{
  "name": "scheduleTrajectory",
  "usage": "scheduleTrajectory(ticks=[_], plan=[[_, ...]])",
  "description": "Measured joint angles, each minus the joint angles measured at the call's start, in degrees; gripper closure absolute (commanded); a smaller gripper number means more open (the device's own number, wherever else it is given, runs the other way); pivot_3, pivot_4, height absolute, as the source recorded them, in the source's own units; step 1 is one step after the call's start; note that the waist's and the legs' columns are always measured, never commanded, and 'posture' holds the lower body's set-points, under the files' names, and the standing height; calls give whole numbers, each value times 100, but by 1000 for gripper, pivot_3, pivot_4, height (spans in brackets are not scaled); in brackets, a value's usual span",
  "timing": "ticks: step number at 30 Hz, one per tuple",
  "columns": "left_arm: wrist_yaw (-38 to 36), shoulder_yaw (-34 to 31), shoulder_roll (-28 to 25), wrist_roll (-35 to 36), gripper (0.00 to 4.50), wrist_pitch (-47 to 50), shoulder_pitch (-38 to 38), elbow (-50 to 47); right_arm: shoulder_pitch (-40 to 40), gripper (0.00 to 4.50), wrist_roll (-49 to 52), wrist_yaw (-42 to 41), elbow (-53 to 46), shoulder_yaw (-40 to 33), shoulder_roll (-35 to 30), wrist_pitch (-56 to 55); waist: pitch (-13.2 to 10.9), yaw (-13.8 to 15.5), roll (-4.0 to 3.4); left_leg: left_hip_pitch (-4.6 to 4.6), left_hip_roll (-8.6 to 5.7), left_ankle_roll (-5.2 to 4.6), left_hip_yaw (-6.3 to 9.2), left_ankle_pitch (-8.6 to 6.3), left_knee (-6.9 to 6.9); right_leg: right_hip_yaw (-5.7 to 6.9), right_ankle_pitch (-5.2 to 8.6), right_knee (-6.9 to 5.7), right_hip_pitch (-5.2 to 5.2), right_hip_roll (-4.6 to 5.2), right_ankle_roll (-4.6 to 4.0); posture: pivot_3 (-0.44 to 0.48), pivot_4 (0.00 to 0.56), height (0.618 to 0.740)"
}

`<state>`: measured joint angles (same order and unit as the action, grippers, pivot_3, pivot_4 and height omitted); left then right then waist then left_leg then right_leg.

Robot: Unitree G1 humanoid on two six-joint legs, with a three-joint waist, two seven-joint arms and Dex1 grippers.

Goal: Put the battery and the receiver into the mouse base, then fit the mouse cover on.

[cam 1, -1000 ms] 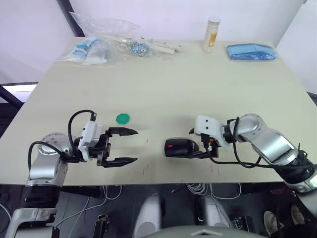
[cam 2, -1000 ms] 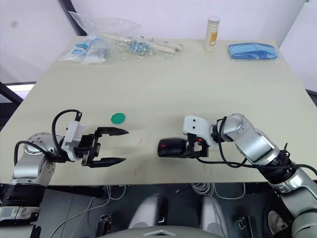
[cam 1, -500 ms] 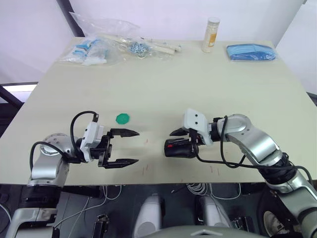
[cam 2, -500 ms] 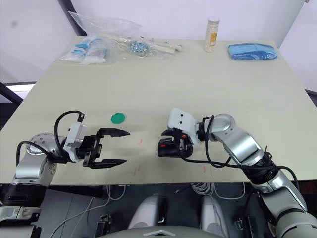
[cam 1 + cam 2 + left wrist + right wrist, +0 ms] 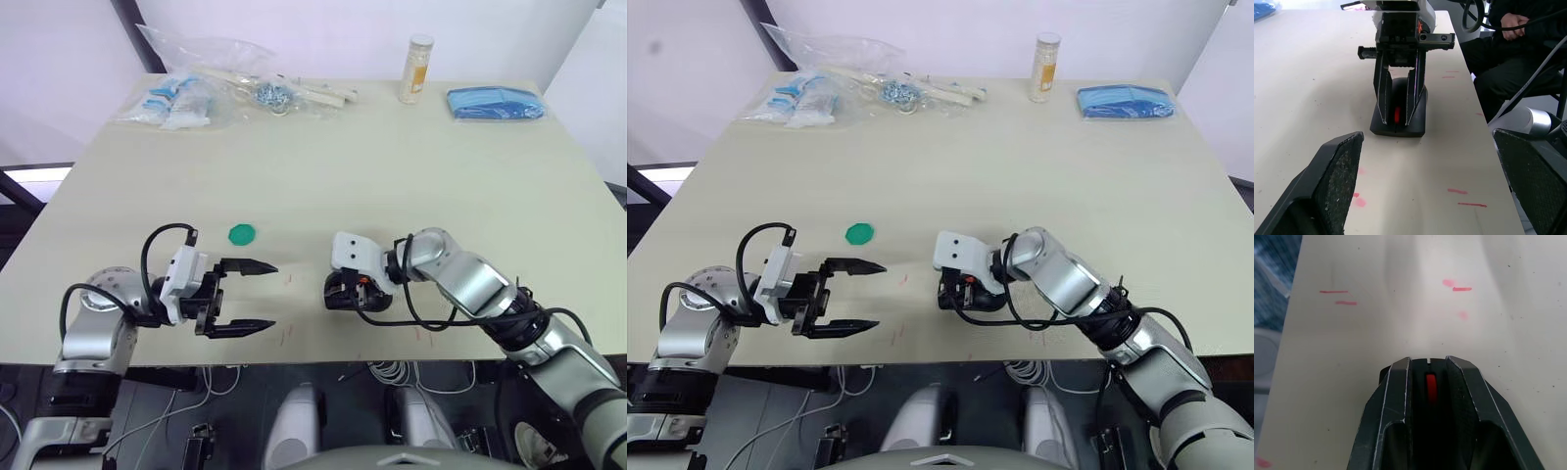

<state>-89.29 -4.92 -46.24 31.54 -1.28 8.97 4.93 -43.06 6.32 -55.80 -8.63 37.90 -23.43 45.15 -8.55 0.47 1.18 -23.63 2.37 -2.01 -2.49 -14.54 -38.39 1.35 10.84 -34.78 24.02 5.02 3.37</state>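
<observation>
I read the right gripper point(image 5: 1399, 100) as lowered onto the mouse base point(image 5: 1399, 116), with its two black fingers point(image 5: 1382, 93) standing on top of the base either side of the red scroll wheel point(image 5: 1397, 114) (the right wrist view shows the same straddle, the wheel in the narrow gap between the fingers). The fingers are close together but do not clamp the base's sides, so I cannot tell whether this is a grasp or merely contact from above. The mouse base lies flat on the table point(image 5: 392, 166) near the front edge, roughly at mid-width. My left gripper point(image 5: 240, 297) hovers just over the table to the left of the base, well apart from it, released with its fingers spread wide and nothing between them. A green disc point(image 5: 241, 233) lies on the table just beyond the left gripper. Along the far edge I see plastic bags point(image 5: 196, 83), a pale tube point(image 5: 416, 68) and a blue cloth point(image 5: 495, 103).
</observation>
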Motion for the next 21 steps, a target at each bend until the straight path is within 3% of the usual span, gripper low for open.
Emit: scheduleTrajectory(ticks=[6,10,16,21], plan=[[26,-1,0,0,0,34,-62,-60,-26,3369,-76,40,-174,81,-66,214,12,31,8,-3,-1,1,6,0,-1,7,0,2,-1,3,0,0,150,740],[35,-3,0,1,0,45,-86,-118,393,3369,95,201,-137,-350,99,-80,11,26,8,-5,-1,3,9,2,0,11,0,1,-1,2,0,0,150,740],[52,-3,5,-1,0,76,-64,-153,1453,3369,932,145,-164,-1860,218,-1287,17,17,17,-6,-1,4,12,2,4,13,1,2,-6,-1,1,0,150,740],[65,1,12,-22,0,85,5,-137,2114,3369,1234,-90,-48,-2430,142,-2223,13,29,12,-3,0,5,17,3,3,15,7,2,-12,-1,10,0,150,740]])
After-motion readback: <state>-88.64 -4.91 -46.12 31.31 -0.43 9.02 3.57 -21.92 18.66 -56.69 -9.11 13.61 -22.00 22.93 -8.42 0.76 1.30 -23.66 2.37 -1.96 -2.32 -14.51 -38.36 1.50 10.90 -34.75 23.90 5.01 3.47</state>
